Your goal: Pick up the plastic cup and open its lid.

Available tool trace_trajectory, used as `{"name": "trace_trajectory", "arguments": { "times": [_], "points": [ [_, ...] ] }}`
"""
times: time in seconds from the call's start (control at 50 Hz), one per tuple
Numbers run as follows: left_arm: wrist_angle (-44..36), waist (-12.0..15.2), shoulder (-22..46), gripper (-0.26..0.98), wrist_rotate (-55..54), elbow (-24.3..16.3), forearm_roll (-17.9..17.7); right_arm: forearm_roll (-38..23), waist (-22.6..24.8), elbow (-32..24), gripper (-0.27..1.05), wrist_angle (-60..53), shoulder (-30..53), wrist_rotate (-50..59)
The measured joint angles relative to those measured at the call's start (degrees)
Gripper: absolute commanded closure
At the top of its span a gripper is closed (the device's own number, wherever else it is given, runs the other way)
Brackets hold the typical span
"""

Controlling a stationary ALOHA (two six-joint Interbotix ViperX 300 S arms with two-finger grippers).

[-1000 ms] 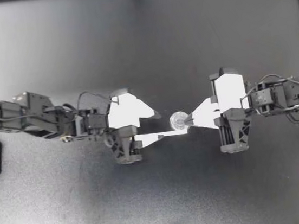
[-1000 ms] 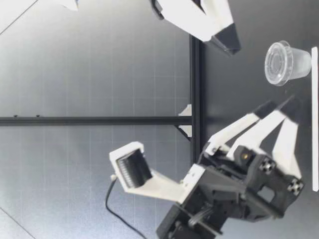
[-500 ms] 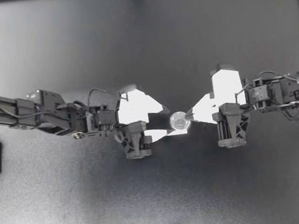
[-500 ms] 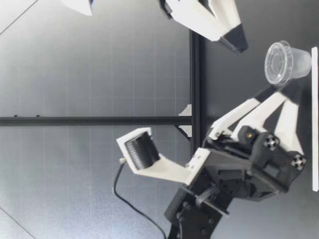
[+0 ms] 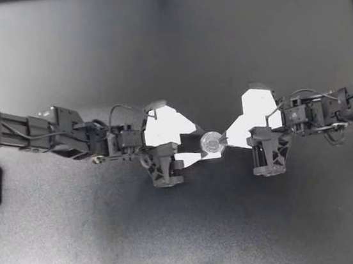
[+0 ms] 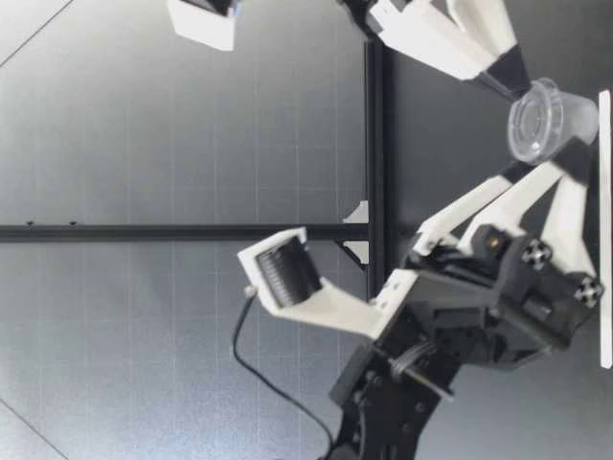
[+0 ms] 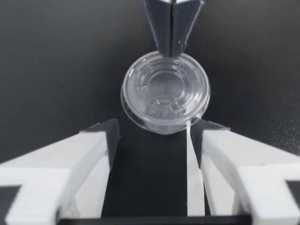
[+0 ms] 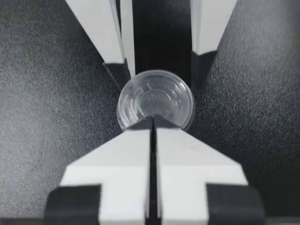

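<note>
Centre of the bench (image 5: 230,42), the plastic cup (image 5: 212,143) stands with lid (image 7: 164,86) on, left gripper (image 5: 195,145) bracketing it with fingers apart, right gripper (image 5: 227,140) fingers pressed together at the rim: pick-up step, seemingly; next the left fingers must close on the cup wall.

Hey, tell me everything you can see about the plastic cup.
The plastic cup is small, clear and looks empty, with a ribbed round lid on, wider than the tapering body. It stands upright on the dark table. My left gripper is open with a finger toward each side; my right gripper, shut, has its tips at the lid's rim. Actual contact is unclear.
</note>
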Motion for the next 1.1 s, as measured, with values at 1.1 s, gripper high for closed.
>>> {"name": "trace_trajectory", "arguments": {
  "times": [1.1],
  "points": [
    [1.49,-0.53,0.97,0.53,-0.09,-2.11,0.0,0.97,0.0,-2.81,0.95,2.46,3.87,0.09]
  ]
}}
